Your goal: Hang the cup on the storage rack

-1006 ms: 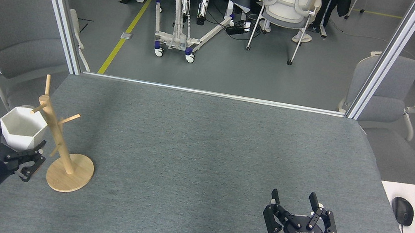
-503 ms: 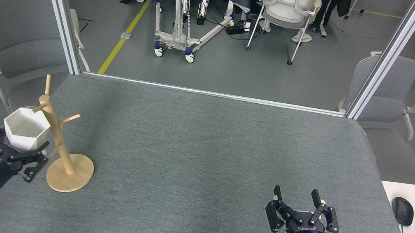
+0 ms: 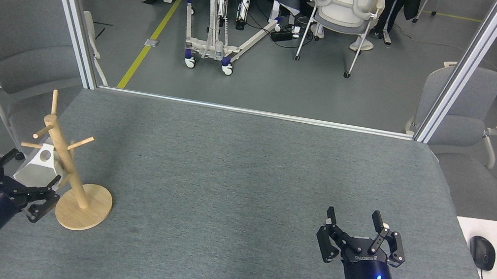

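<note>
cup [image 3: 41,162] looks hung on mug tree [image 3: 69,166] lower peg, unconfirmed | left gripper [image 3: 10,176] spread, empty | right gripper [image 3: 360,232] spread, idle | left: retract

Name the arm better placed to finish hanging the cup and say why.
Left. Its tool sits open right beside the cup, which hangs tilted from a peg of the storage rack. The right tool is far across the table, open and empty.
</note>
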You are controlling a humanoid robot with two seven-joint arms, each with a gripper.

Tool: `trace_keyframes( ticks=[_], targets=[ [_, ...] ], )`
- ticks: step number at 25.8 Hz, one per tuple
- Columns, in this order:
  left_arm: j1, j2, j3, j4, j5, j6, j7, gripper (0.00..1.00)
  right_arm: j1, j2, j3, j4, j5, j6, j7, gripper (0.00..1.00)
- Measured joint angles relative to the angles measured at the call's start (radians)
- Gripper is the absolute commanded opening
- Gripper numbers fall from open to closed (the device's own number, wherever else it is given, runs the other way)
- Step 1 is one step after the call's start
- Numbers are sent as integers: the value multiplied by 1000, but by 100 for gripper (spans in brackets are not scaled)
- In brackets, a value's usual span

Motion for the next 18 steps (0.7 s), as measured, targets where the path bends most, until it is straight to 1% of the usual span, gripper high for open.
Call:
trace_keyframes(
  ticks=[5, 7, 13, 16, 18],
  targets=[
    [0, -17, 6, 37, 5, 3, 5, 98, -47, 8, 9, 20, -2, 5, 1, 99],
    [0, -23, 13, 56, 7, 3, 4, 98, -50, 12, 22, 22, 0, 6, 3, 99],
    [4, -28, 51, 89, 17, 30, 10, 99, 58, 14, 42, -19, 4, 19, 5, 99],
    [12, -27, 62, 93, 27, 31, 12, 99, 103, 15, 41, -24, 3, 76, 5, 99],
    [23, -26, 65, 94, 31, 31, 12, 99, 117, 17, 44, -19, 0, 129, 8, 99]
  ],
)
